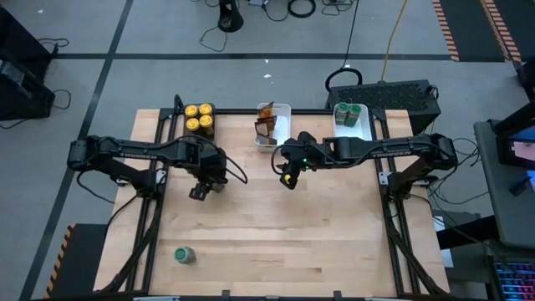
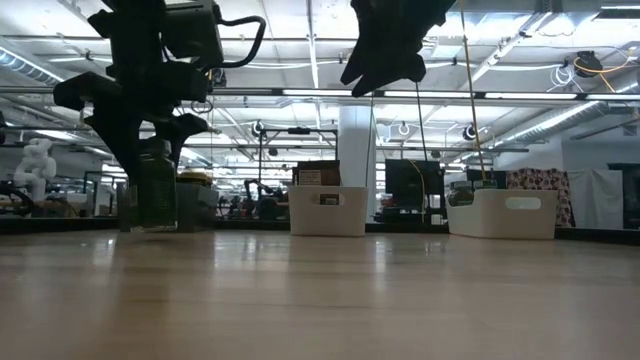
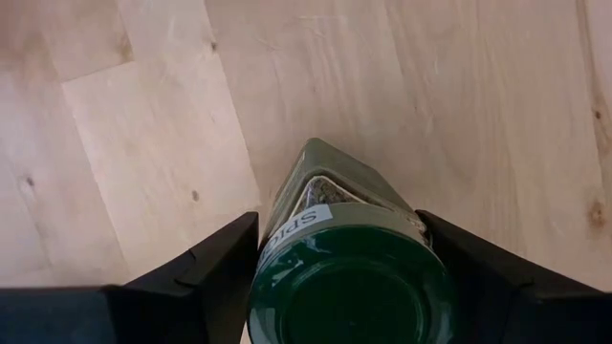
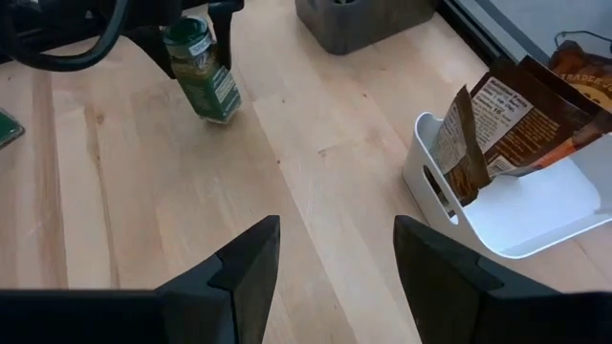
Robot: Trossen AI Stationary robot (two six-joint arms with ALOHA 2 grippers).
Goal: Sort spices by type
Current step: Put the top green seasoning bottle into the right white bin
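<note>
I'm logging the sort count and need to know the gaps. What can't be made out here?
- Green-lidded jar in the left hand: in the left wrist view, its label is cut off by the lid.
- Packets in the middle white tray: they overlap, so the count is unclear in the right wrist view.
- Jars in the right white tray: labels too small to read in the high view.
- Right hand: open, empty.
</note>
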